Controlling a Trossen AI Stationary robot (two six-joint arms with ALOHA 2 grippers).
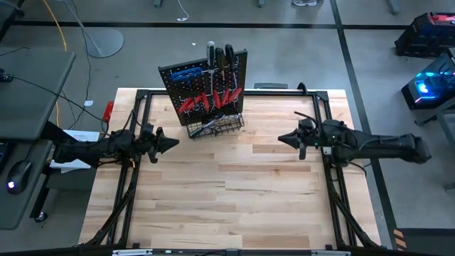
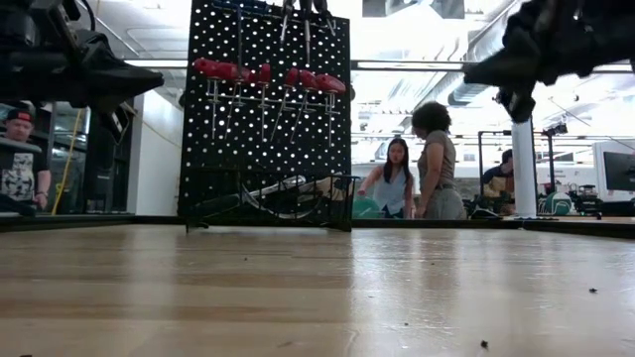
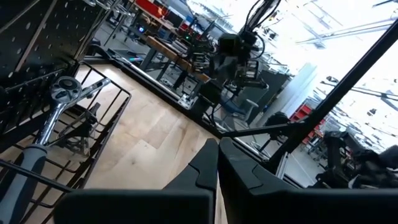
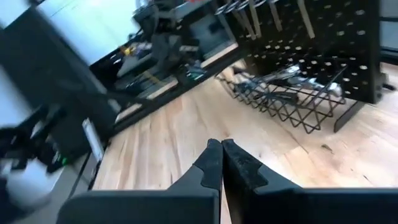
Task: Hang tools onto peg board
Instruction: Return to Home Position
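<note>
The black peg board (image 1: 206,89) stands at the table's far side, left of centre. Red-handled screwdrivers (image 1: 210,98) and a blue-handled tool (image 1: 186,72) hang on its hooks, black-handled ones (image 1: 220,55) at its top. Its wire basket (image 1: 215,125) holds a chrome ratchet (image 3: 62,93) and other tools (image 4: 283,81). My left gripper (image 1: 175,143) is shut and empty at the table's left, near the basket. My right gripper (image 1: 281,139) is shut and empty at the table's right; both point toward the table's middle.
Bare wooden tabletop (image 1: 234,192) lies between and in front of the arms. A black frame (image 1: 320,99) runs along the table's edges. People (image 2: 417,164) stand in the room beyond the far edge.
</note>
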